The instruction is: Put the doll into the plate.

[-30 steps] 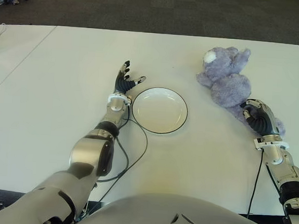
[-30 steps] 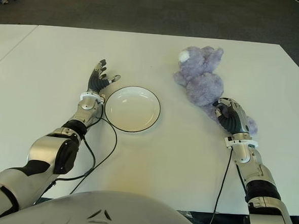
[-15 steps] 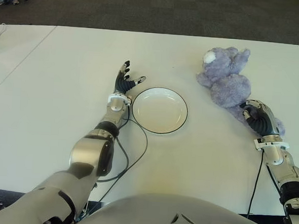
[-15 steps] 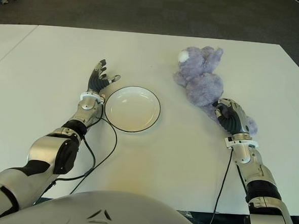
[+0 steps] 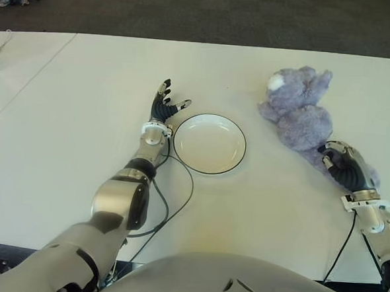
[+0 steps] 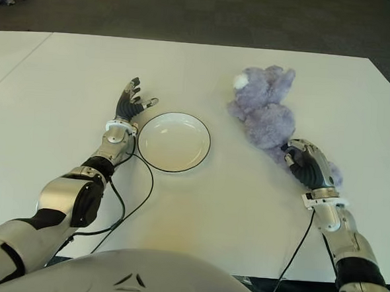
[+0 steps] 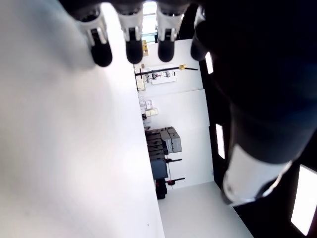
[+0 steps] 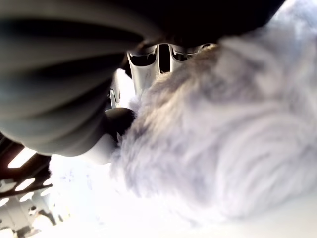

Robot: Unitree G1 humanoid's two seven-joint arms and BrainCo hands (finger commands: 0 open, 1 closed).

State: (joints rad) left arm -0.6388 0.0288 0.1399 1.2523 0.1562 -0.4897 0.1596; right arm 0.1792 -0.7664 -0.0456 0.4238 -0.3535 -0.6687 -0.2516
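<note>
Right hand (image 6: 307,166) curled around fluffy lavender plush doll (image 6: 263,109) lower end; round white black-rimmed plate (image 6: 174,141) on white table (image 6: 66,78); left hand (image 6: 130,101) beside plate's left, fingers spread, holding nothing.

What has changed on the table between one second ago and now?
The right hand, its fingers closed on the lower end of the purple doll, has drawn back toward the robot and slightly to its right, and the doll has shifted with it on the table. The plate is unmoved and holds nothing; the left hand stays open just left of it.
</note>
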